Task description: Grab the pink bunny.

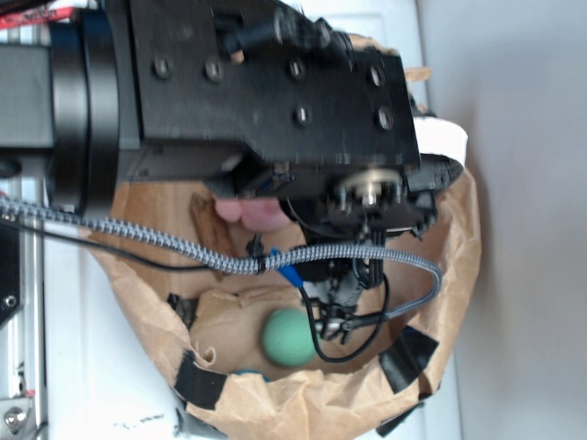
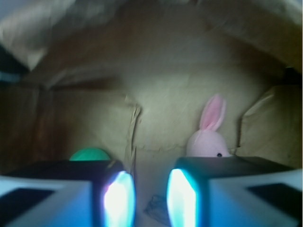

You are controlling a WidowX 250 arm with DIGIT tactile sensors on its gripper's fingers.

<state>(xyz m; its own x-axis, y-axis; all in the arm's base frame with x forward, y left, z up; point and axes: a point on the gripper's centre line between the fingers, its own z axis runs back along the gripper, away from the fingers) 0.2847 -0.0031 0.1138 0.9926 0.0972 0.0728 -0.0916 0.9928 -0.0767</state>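
The pink bunny [image 2: 208, 137] lies on the brown paper floor in the wrist view, ears up, its lower body hidden behind my right finger [image 2: 227, 189]. It is ahead and to the right of my gripper [image 2: 150, 198], which is open with the paper floor and the end of a dark piece of wood showing in the gap. In the exterior view a patch of the pink bunny [image 1: 252, 213] shows under the black arm [image 1: 275, 82], which covers most of it.
A green ball [image 1: 289, 336] lies in the paper-lined bin [image 1: 449, 266]; in the wrist view the green ball [image 2: 90, 154] peeks over my left finger. A sliver of a blue ball [image 1: 246, 373] shows at the bin's rim. Black tape patches [image 1: 408, 356] hold the paper.
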